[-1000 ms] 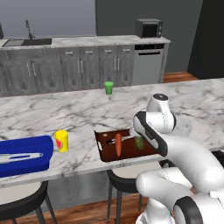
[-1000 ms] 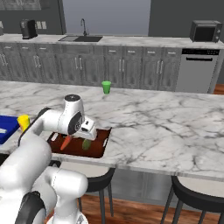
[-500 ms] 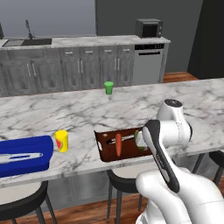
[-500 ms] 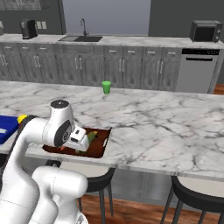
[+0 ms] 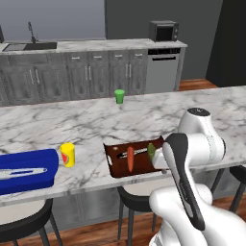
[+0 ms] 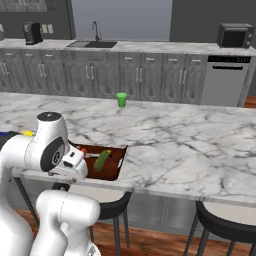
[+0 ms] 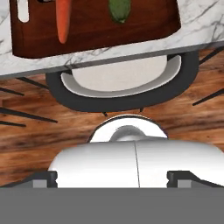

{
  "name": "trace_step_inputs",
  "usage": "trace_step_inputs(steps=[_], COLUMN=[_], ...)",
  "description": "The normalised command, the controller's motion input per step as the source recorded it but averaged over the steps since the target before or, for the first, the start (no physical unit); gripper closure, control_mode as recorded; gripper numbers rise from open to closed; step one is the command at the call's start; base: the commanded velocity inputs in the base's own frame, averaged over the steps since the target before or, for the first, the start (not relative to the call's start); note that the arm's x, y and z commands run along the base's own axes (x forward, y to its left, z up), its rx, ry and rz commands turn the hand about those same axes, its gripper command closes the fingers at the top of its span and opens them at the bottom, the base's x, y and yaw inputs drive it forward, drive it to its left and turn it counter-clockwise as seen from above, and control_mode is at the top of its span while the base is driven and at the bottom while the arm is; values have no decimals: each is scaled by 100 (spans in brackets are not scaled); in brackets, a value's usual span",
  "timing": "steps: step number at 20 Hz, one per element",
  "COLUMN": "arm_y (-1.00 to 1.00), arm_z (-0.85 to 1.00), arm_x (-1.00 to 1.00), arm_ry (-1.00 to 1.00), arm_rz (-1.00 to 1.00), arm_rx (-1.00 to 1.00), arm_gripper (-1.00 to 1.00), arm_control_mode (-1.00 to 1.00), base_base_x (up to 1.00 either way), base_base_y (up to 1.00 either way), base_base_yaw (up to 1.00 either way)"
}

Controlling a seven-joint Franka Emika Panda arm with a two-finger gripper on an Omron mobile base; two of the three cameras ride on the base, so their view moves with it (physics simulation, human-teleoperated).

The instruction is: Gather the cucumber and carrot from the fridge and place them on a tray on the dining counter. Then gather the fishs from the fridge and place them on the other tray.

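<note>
Brown tray (image 5: 118, 166) holds carrot (image 5: 130, 159) and cucumber (image 5: 151, 152) (side by side, apart).

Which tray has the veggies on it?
The dark brown wooden tray, holding the orange carrot and green cucumber. The deep-blue tray holds neither.

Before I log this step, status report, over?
Gripper open, holding nothing. Carrot and cucumber lie apart on the brown tray. Silver tongs in blue tray. Nothing in the way.
</note>
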Motion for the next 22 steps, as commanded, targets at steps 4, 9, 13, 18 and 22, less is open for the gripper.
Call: trace_step_inputs(steps=[4,9,13,18,22], arm_y=[12,2,0,0,0], arm_z=[3,0,0,0,0], arm_x=[-32,0,-7,0,0], arm_ry=[0,0,-2,0,0], arm_rz=[0,0,0,0,0], arm_rx=[0,0,0,0,0], arm_gripper=[-100,-100,-100,-100,-100], arm_control_mode=[-100,-100,100,100,100], base_base_x=[0,0,-14,-60,-40], base_base_y=[0,0,3,72,99], base_base_yaw=[0,0,0,8,23])
